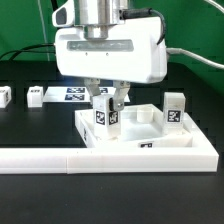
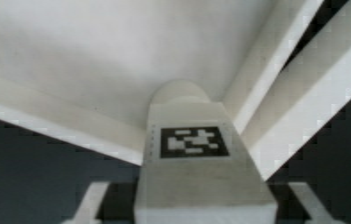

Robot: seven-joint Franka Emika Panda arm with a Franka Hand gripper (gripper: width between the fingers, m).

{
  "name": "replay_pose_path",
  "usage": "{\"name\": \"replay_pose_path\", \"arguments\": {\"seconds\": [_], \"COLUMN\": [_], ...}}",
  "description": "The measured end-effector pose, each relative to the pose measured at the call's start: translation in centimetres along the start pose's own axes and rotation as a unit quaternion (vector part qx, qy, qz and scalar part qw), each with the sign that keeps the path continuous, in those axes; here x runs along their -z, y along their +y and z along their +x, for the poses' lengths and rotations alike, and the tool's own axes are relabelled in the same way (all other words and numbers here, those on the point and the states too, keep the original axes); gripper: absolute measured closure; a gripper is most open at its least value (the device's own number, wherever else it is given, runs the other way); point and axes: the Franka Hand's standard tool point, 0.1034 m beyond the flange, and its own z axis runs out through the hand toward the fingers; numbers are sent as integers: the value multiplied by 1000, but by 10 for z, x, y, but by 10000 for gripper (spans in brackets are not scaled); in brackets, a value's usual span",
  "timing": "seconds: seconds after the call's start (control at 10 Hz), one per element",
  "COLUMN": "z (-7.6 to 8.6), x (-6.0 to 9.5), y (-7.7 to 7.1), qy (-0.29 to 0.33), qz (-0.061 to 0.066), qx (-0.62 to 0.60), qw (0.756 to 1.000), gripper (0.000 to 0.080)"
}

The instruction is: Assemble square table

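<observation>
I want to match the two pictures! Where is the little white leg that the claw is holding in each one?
Exterior view: the leg stands mid-picture in the claw, on the tabletop at its corner on the exterior view's left.
Wrist view: the leg stands in the centre, close up, with the tabletop behind it.
Shared landmark: the black-and-white tag on the leg.

White tray-like square tabletop, tagged leg upright at one corner, second leg upright at another.
</observation>
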Motion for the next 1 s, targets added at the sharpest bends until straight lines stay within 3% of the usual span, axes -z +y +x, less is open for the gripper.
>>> {"name": "replay_pose_path", "arguments": {"seconds": [0.1, 0.2, 0.3, 0.6, 1.0], "z": [-1, -1, -4, -6, -6], "x": [0, 0, -1, -2, -2], "y": [0, 0, -2, -4, -3], "qy": [0, 0, -1, -1, -2], "qz": [0, 0, -1, 0, -1], "qx": [7, 26, 42, 175, 382], "qw": [1000, 1000, 999, 985, 924], "gripper": [509, 327, 213, 153, 151]}}
